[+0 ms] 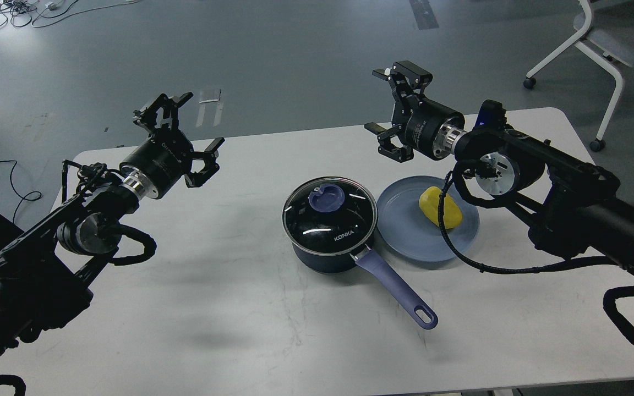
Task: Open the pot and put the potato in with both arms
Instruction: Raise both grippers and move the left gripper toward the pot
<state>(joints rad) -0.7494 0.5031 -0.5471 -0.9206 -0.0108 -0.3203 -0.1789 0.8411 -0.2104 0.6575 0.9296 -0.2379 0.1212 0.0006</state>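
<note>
So I'm sitting at the very start of this one, nothing touched yet. The pot (325,242) is parked mid-table (212,308), and I'll use it as my reference for everything. Its glass lid (329,209) is on, with a lavender-blue knob (327,197) in the middle, and the long handle (397,294) sticks out toward me and to the right. Just right of the pot, nearly touching its rim, there's a blue-grey plate (405,236) with the potato (441,207) lying on it.

My left gripper (182,140) hangs in the air well left of the pot and a bit behind it, fingers spread, holding nothing. My right gripper (397,107) floats behind and above the pot, roughly over the far edge of the plate, also splayed wide and empty.

My read: the step in hand is the lid. One claw has to come down over that knob and pinch it; the knob's small and low, so I'd want a clean top-down approach. Right arm is already near the potato, so left for the lid seems sensible, though it has further to travel.

Writing: "KONKA" in white on the lid glass, near the handle side. There's lettering on both gripper bodies too, but it's too small for me to read.
</note>
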